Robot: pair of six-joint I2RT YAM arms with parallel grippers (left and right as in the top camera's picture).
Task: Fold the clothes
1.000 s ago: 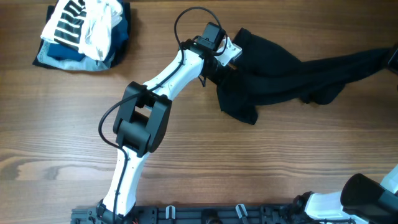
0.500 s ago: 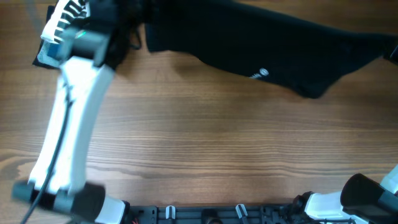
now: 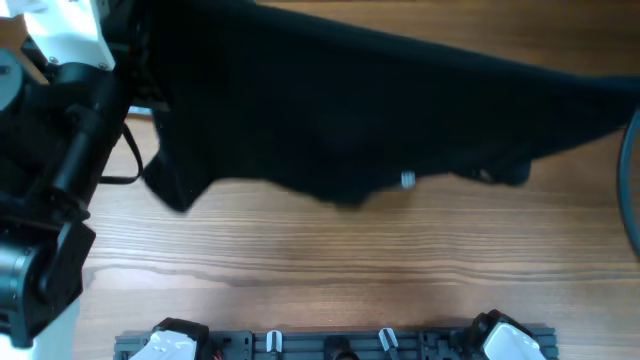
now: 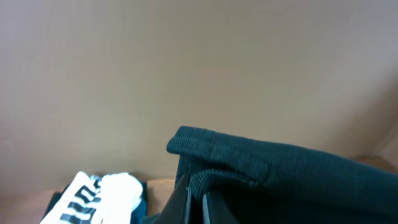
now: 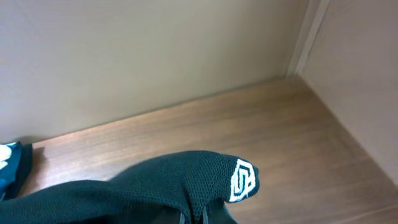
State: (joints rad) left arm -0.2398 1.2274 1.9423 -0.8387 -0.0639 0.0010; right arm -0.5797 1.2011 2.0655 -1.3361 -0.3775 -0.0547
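The clothes [image 3: 340, 110] are held aloft, stretched wide above the tabletop [image 3: 350, 270], one edge pinched in the closed left claw [image 4: 196, 199], the other in the closed right claw [image 5: 194, 216]. The spreading step is judged underway; next, the clothes should be lowered flat

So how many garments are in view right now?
4. The black garment is held up, stretched wide; a striped one, a white one and a blue one lie piled together beyond it. More may be hidden in that pile.

The left arm [image 3: 70, 150] has black joint housings and a white link [image 3: 65, 35].
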